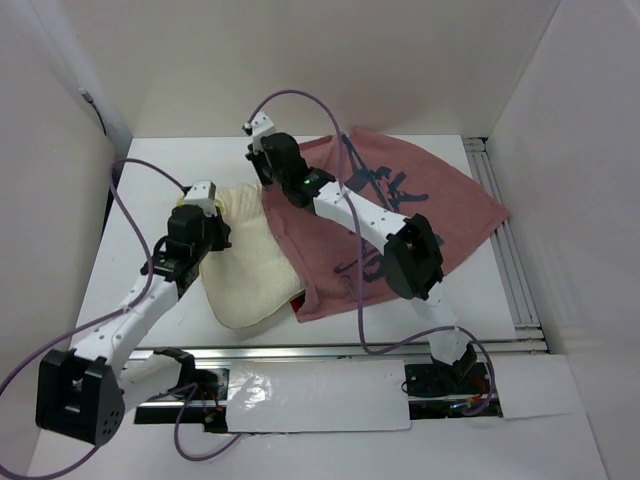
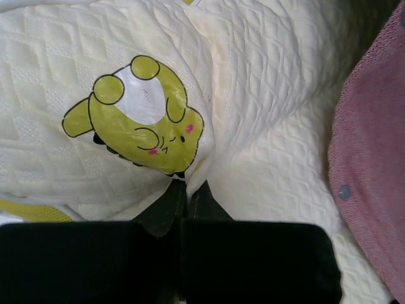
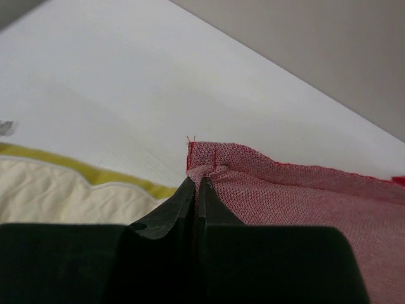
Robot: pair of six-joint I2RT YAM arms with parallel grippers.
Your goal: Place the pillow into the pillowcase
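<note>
The pillow (image 1: 245,270) lies on the table (image 1: 480,290), left of centre; the pillowcase (image 1: 440,210) lies to its right and further back, reaching the far right, its left edge overlapping the pillow's right side; the left gripper (image 2: 186,190) sits at the pillow's far left corner, cloth between its fingers; the right gripper (image 3: 197,183) sits at the pillowcase's far left corner, pinching it.
</note>
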